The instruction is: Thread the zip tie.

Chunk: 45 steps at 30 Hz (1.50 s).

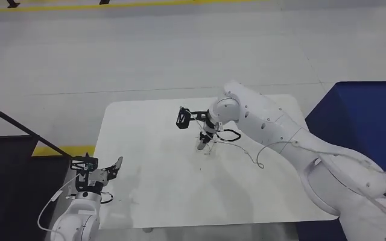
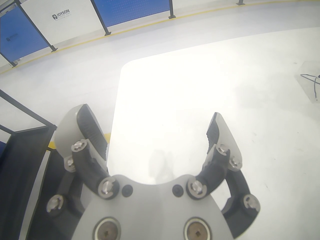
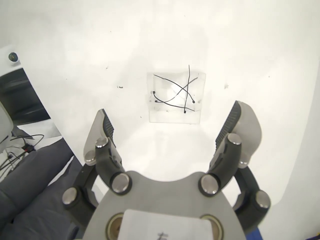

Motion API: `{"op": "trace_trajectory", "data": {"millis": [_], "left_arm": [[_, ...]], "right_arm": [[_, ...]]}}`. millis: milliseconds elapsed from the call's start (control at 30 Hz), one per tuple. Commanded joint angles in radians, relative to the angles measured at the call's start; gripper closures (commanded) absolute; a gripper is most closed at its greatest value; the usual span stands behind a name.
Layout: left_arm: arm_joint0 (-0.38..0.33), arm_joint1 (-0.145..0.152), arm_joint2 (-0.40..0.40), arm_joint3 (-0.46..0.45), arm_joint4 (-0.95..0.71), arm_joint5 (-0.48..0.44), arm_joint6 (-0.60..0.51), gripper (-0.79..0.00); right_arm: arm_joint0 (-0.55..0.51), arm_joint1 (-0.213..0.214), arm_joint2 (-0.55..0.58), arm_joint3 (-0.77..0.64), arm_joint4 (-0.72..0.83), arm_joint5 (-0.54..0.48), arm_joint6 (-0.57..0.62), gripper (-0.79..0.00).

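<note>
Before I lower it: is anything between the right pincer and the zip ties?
No. In the right wrist view, the stretch between the open right pincer and the clear tray holding the zip ties is bare table.

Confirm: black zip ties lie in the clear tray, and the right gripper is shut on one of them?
Not quite. The right wrist view shows the right gripper open and empty, not shut on a tie. The black zip ties do all lie in the clear tray.

White worktop, rounded corners; one small clear tray sits on it; black zip ties lie crossed inside the tray.
</note>
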Motion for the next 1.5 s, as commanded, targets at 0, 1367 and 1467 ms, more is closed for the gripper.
{"op": "trace_trajectory", "data": {"millis": [0,1367,1467], "left_arm": [[0.0,0.0,0.0,0.0,0.0,0.0,0.0,-0.785],[0.0,0.0,0.0,0.0,0.0,0.0,0.0,-0.785],[0.0,0.0,0.0,0.0,0.0,0.0,0.0,-0.785]], "right_arm": [[0.017,0.002,-0.025,0.017,0.027,-0.024,-0.024,-0.431],[-0.054,-0.239,-0.025,0.407,-0.548,-0.315,-0.315,-0.157],[-0.056,-0.244,-0.025,0.417,-0.542,-0.315,-0.315,-0.148]]}}
